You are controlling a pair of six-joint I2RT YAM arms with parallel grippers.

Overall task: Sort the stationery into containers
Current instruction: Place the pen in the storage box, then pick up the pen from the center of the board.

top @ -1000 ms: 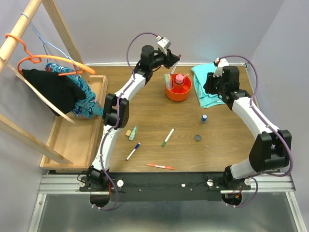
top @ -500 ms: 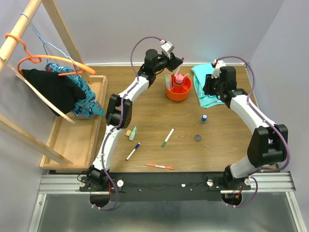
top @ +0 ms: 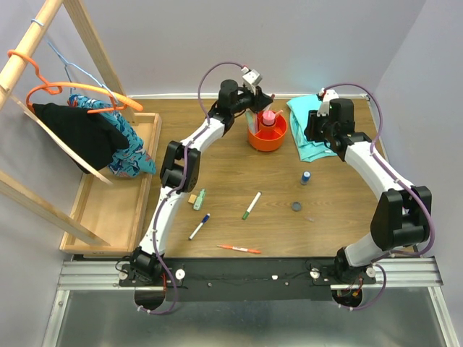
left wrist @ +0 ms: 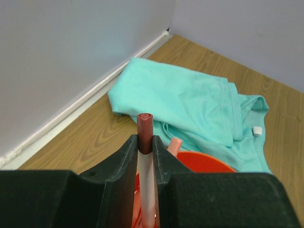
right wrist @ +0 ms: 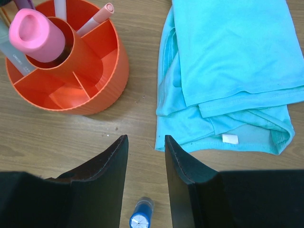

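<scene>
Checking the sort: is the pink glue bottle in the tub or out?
In: the pink glue bottle stands upright in the central cup of the orange tub.

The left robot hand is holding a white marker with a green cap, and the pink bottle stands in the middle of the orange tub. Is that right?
Not quite. The cap is dark red, not green, as the left wrist view shows. The rest is right: the left gripper is holding the white marker, and the pink glue bottle stands in the middle cup of the orange tub.
</scene>
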